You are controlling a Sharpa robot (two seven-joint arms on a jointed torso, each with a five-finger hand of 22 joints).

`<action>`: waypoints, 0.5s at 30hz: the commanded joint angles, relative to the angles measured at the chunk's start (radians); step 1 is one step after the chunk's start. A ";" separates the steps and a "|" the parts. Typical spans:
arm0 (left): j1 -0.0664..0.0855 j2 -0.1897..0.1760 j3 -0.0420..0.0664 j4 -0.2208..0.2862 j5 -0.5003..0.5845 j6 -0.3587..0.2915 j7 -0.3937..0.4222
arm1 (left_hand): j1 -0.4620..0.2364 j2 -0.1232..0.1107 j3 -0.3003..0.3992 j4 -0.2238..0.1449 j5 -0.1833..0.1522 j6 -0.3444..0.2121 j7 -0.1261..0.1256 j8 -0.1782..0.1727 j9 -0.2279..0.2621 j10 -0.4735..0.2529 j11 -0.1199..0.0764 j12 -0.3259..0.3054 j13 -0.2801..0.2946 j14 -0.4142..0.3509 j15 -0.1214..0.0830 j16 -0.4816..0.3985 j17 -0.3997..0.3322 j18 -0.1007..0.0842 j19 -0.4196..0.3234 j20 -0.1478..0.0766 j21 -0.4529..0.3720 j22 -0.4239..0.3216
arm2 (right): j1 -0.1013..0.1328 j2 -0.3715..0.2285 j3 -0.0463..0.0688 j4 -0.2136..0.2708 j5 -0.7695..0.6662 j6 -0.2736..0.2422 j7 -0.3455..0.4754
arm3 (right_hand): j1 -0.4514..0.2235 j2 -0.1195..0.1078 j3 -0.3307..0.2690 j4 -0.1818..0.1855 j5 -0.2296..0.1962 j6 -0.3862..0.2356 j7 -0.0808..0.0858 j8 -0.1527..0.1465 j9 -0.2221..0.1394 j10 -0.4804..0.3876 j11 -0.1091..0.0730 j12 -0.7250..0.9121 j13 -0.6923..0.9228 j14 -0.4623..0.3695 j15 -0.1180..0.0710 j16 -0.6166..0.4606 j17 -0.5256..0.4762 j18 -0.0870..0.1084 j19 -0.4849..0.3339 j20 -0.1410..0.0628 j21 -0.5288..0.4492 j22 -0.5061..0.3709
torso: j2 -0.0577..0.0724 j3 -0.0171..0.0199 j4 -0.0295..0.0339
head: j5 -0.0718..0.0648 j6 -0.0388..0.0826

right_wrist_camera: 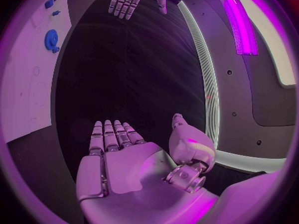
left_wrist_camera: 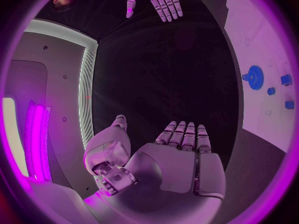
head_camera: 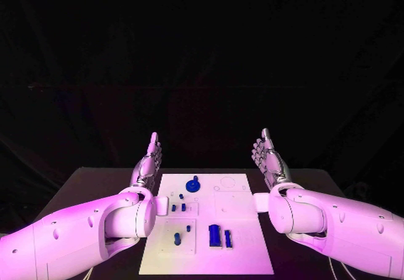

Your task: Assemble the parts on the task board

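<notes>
a white board (head_camera: 240, 245) lies flat in the middle of a black counter (head_camera: 93, 184), its long sides running away from the robot and its near edge close to the counter's front. dark counter surface shows as a strip on each side of the board and a narrower band beyond its far edge. the left hand (head_camera: 149, 162) is raised above the counter just outside the board's far left corner, fingers straight and close together, pointing away from the robot, holding nothing. the right hand (head_camera: 268, 156) is raised the same way just outside the far right corner, fingers extended, palm turned inward, also holding nothing. the two hands face each other across the far end of the board and neither touches it. the space between them, over the board, is open. on the board, a round blue gear (head_camera: 192, 186) with a small knob sits near the far end, left of centre. nearer the robot, a few small blue pegs (head_camera: 177, 206) stand in a cluster toward the left side. closer still, a larger blue block (head_camera: 215, 235) lies beside a slimmer blue bar (head_camera: 228, 237), and a small blue pin (head_camera: 177, 238) lies to their left. the right half of the board shows faint outlined recesses. in the left wrist view the gear (left_wrist_camera: 253, 76) and small blue pieces are seen on the board off to the side of the open palm (left_wrist_camera: 177, 162).
</notes>
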 commanded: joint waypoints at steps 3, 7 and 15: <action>0.000 0.001 0.001 0.003 -0.012 -0.007 0.021 | -0.075 0.000 0.000 -0.005 -0.005 -0.044 0.000 -0.007 -0.002 -0.046 -0.001 -0.006 -0.001 -0.110 -0.003 -0.007 -0.001 -0.008 -0.049 -0.003 -0.004 -0.001 | 0.000 0.000 0.001 0.002 -0.002 -0.001 0.019 | -0.070 0.000 0.001 -0.005 -0.005 -0.047 -0.001 -0.003 -0.001 -0.050 0.001 -0.004 -0.002 -0.051 -0.001 -0.004 -0.001 -0.014 -0.109 -0.004 -0.005 -0.019 | 0.000 -0.0001 0.0000 | 0.000 0.000; 0.000 0.001 0.001 0.003 -0.012 -0.007 0.021 | -0.092 0.000 0.000 -0.005 -0.005 -0.123 0.000 -0.007 -0.002 -0.125 -0.001 -0.006 -0.001 -0.110 -0.003 -0.007 -0.001 -0.008 -0.049 -0.003 -0.004 -0.001 | 0.000 0.000 0.001 0.002 -0.002 -0.001 0.019 | -0.086 0.000 0.001 -0.005 -0.005 -0.126 -0.001 -0.003 -0.001 -0.062 0.001 -0.004 -0.002 -0.062 -0.001 -0.004 -0.001 -0.014 -0.109 -0.004 -0.005 -0.019 | 0.000 -0.0001 0.0000 | 0.000 0.000; 0.000 0.001 0.001 0.003 -0.012 -0.007 0.021 | -0.201 0.000 0.000 -0.005 -0.005 -0.123 0.000 -0.007 -0.002 -0.125 -0.001 -0.006 -0.001 -0.110 -0.003 -0.007 -0.001 -0.008 -0.049 -0.003 -0.004 -0.001 | 0.000 0.000 0.001 0.002 -0.002 -0.001 0.019 | -0.190 0.000 0.001 -0.005 -0.005 -0.126 -0.001 -0.003 -0.001 -0.137 0.001 -0.004 -0.002 -0.138 -0.001 -0.004 -0.001 -0.014 -0.109 -0.004 -0.005 -0.019 | 0.000 -0.0001 0.0000 | 0.000 0.000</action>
